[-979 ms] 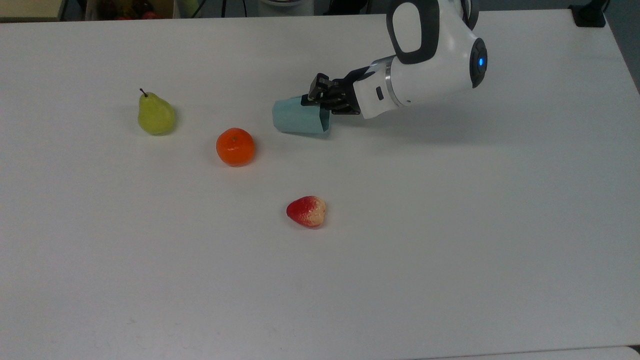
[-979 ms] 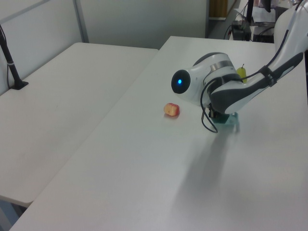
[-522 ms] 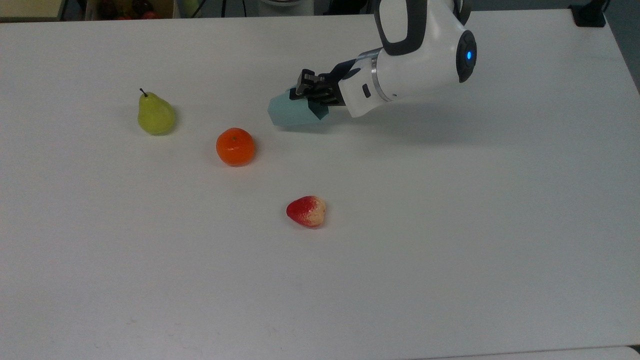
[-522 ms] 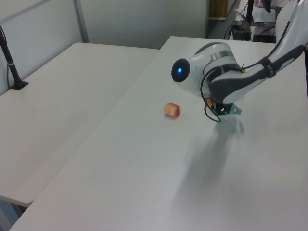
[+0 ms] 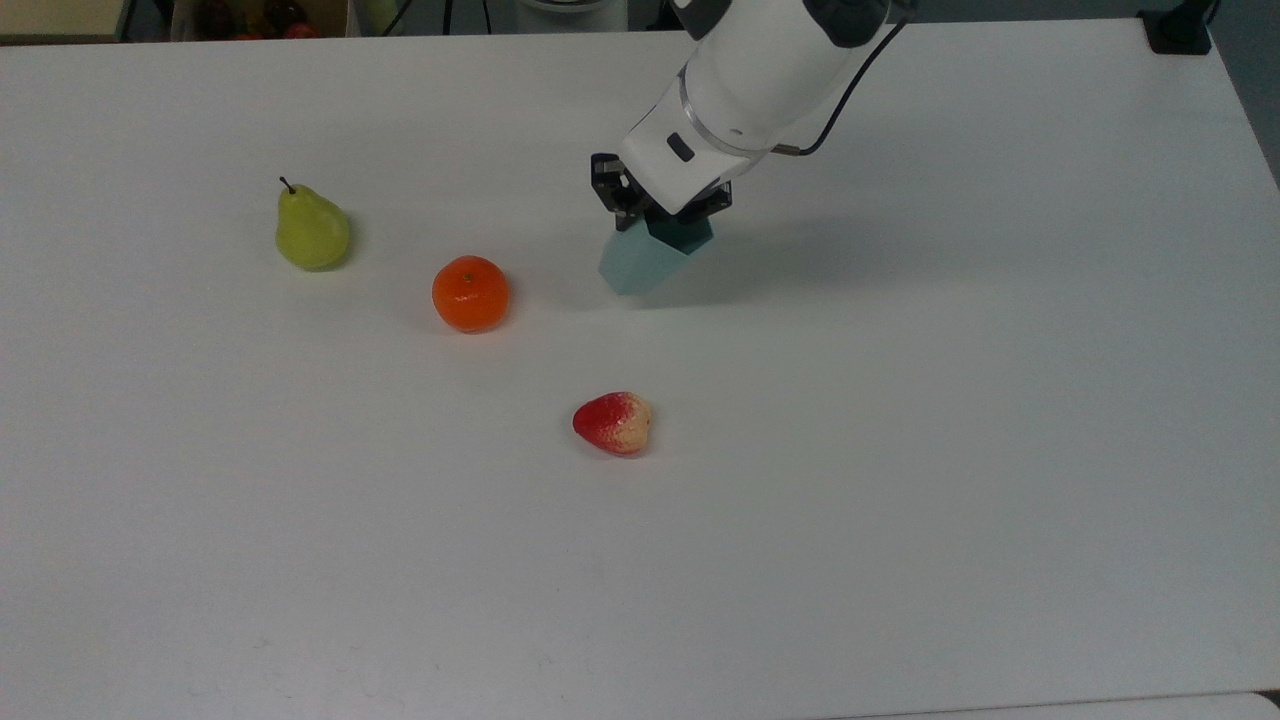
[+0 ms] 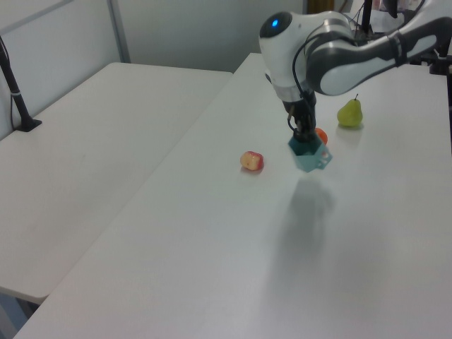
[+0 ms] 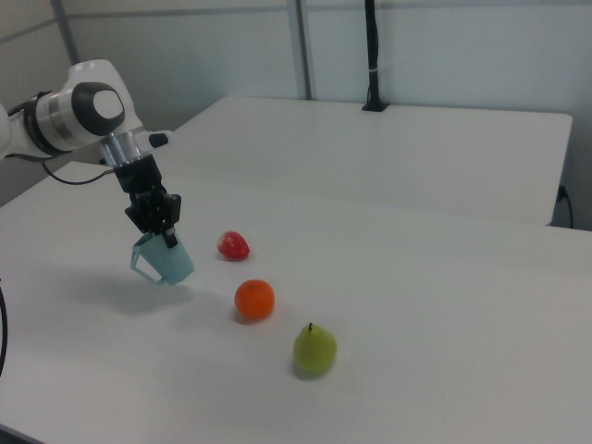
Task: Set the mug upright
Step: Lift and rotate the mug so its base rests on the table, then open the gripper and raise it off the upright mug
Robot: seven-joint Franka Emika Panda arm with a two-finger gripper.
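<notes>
My gripper (image 5: 655, 215) clamped on rim of pale light-blue faceted tapered mug (image 5: 640, 262), fingers closed on its wall. Mug hangs below fingers, off white table (image 5: 900, 450), right of round orange (image 5: 470, 293) in top view. Long axis tilted: teal mouth (image 6: 305, 147) up toward me, base down and toward top view's left. Judgement: needs remaining tilt rotated out so base faces table flat, then lower. Strawberry (image 5: 613, 423) nearer camera in top view, well apart.

White arm angled steeply down, gripper (image 5: 655, 215) pointing at the table, fingers (image 7: 153, 215) clamped on the mug (image 5: 640, 262) rim
</notes>
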